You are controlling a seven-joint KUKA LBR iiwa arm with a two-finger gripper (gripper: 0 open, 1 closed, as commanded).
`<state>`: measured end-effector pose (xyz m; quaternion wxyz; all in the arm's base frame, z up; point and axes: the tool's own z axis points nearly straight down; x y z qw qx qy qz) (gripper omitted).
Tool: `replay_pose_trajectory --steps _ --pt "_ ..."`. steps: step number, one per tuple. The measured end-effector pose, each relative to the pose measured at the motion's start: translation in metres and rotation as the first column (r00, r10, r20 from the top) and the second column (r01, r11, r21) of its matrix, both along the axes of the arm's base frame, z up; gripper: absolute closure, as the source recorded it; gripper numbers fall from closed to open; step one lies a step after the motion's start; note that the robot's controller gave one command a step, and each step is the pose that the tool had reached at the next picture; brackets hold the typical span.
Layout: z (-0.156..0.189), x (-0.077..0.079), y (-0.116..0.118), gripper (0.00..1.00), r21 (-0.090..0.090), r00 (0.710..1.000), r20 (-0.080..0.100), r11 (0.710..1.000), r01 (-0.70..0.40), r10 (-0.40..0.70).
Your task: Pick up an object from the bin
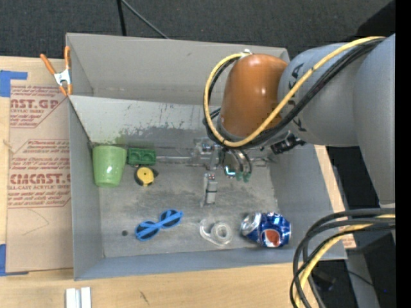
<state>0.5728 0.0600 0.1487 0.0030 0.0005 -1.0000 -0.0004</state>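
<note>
1. Gripper. The gripper [210, 193] points down over the bare middle of the grey metal bin [160, 66]. Its fingers [210, 188] read as one narrow grey stem, so they appear drawn together. Nothing shows between them.

2. Nearest things. A clear plastic ring [217, 231] lies just in front of the gripper, near the front wall. A crushed blue, red and white drinks can [266, 229] lies beside the ring on its right. A blue plastic figure-eight loop [158, 224] lies to the front left, apart from the gripper.

3. Further things. At the left wall lie a pale green plastic cup [108, 165] on its side, a dark green toy brick [140, 156] and a small yellow round piece [145, 176]. All three are well apart from the gripper.

4. Progress. No thing is held or lifted, so the pick is judged not yet made. Choosing a thing, closing on it and raising it are all left to do. The ring and the can are the closest candidates.

5. Limits of view. The orange wrist cover [250, 95] and its yellow cables [215, 108] hide the bin's rear right corner. Whether the fingertips touch the floor cannot be made out.
</note>
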Motion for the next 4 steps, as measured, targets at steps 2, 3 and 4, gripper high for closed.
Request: replay_pose_trajectory --steps 2,3,4 --pt "-0.07 -0.083 0.098 0.0 0.001 0.912 0.013 0.913 -0.409 0.409" --pt "-0.071 -0.084 0.095 1.0 0.001 0.914 0.007 0.914 -0.405 0.405" --pt "-0.001 -0.073 0.14 1.0 0.0 0.905 0.015 0.906 -0.424 0.424"
